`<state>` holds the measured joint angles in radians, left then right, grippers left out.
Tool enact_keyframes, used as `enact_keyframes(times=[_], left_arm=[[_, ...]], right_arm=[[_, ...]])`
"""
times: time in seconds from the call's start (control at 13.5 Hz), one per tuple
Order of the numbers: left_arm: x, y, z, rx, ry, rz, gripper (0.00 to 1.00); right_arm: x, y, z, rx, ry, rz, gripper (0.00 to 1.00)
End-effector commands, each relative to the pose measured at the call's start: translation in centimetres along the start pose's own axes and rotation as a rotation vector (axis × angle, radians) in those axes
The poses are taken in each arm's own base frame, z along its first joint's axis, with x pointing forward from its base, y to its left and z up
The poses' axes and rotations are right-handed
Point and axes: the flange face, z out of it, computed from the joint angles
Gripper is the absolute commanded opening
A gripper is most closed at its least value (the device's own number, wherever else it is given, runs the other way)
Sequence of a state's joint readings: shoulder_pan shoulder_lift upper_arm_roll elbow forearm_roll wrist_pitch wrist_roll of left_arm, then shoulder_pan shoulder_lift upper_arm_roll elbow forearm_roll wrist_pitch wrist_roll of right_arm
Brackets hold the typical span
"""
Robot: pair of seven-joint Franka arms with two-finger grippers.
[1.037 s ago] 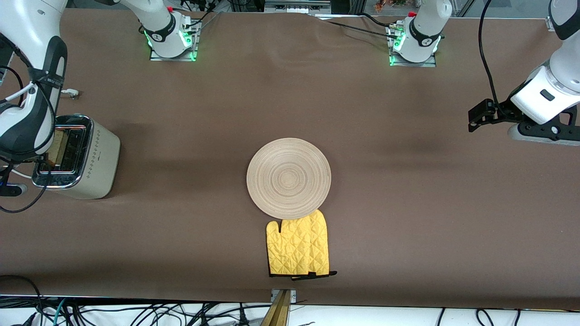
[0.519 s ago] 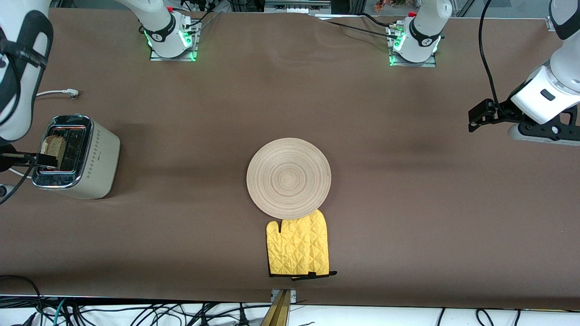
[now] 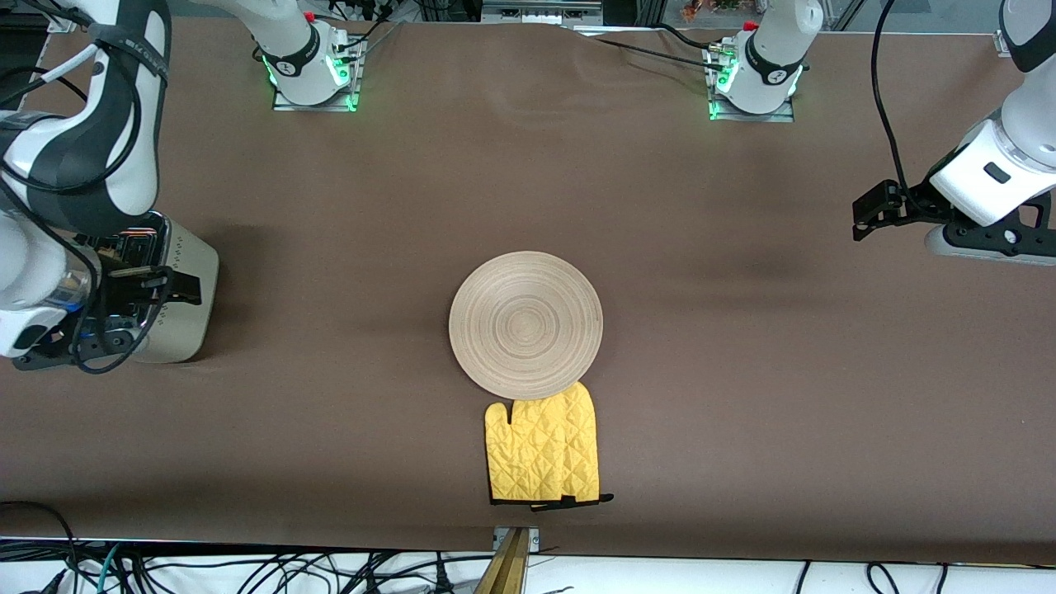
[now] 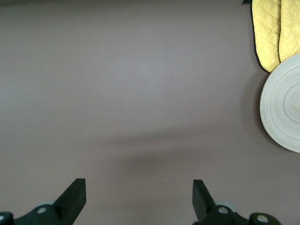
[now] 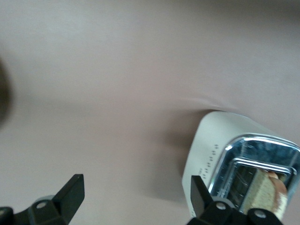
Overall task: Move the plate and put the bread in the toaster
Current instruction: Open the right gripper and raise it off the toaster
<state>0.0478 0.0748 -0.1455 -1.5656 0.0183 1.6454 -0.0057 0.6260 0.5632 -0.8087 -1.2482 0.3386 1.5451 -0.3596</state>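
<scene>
The wooden plate (image 3: 525,324) lies mid-table and also shows in the left wrist view (image 4: 283,108). The cream toaster (image 3: 186,309) stands at the right arm's end, its top mostly covered by the right arm. In the right wrist view the toaster (image 5: 220,150) shows its chrome top, and the bread (image 5: 268,193) stands in a slot. My right gripper (image 3: 165,289) (image 5: 136,197) is open and empty, over the toaster's side that faces the plate. My left gripper (image 3: 866,219) (image 4: 139,197) is open and empty, waiting over bare table at the left arm's end.
A yellow oven mitt (image 3: 543,450) lies against the plate's edge, nearer to the front camera, and shows in the left wrist view (image 4: 274,33). The arm bases (image 3: 313,66) (image 3: 755,70) stand along the table's back edge. Brown cloth covers the table.
My right gripper held the bread at the toaster slot; now it has let go. The bread stands in the slot, and the arm has swung over the toaster. The left arm has not moved.
</scene>
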Motion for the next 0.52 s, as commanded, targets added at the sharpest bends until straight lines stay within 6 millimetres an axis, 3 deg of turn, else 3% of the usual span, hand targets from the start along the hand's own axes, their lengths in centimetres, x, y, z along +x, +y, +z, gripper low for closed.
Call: enact_keyframes(times=[0.0,0.07,0.37,0.44], left_arm=[[0.3,0.1,-0.6,-0.025,0.001,-0.003,1.00],[0.3,0.1,-0.6,-0.025,0.003,-0.002,1.00],[0.3,0.1,-0.6,-0.025,0.001,-0.003,1.00],[0.3,0.1,-0.6,-0.025,0.001,-0.003,1.00]], right_arm=[[-0.8,-3.8,-3.0,0.079,0.052,-0.086,1.00],[-1.4,-2.2,-4.1,0.107,0.076,-0.085,1.00],[-4.1,-1.7,-8.0,-0.009,0.166,-0.131,1.00],[-4.9,-1.5,-8.0,-0.009,0.164,-0.138,1.00]])
